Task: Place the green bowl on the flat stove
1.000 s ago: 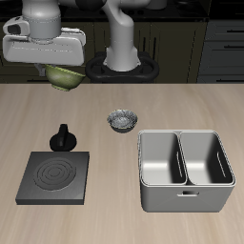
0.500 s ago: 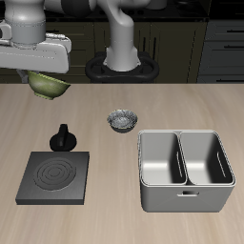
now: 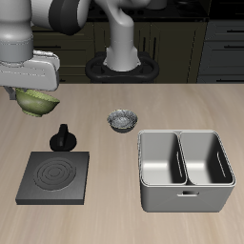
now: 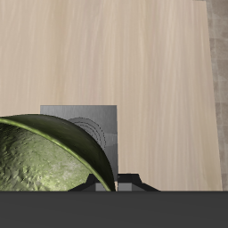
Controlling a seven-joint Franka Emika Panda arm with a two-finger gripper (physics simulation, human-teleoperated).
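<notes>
My gripper [image 3: 36, 93] is shut on the green bowl [image 3: 36, 101] and holds it in the air above the table, farther back than the flat stove [image 3: 55, 177]. The stove is a black square plate with ring marks and a black knob [image 3: 63, 138] at its back edge, near the table's front. In the wrist view the bowl [image 4: 40, 160] fills much of the frame with its mottled green inside showing, and the stove [image 4: 93, 129] shows on the table beyond it. My fingers are partly hidden by the bowl.
A grey-white patterned bowl [image 3: 122, 120] sits mid-table. A grey two-compartment metal basin [image 3: 185, 169] stands near the front edge beside the stove. The robot base [image 3: 122, 65] is at the table's back.
My gripper has carried the green bowl lower and toward the table's front and side, from up near the back edge to just behind the stove's knob.
</notes>
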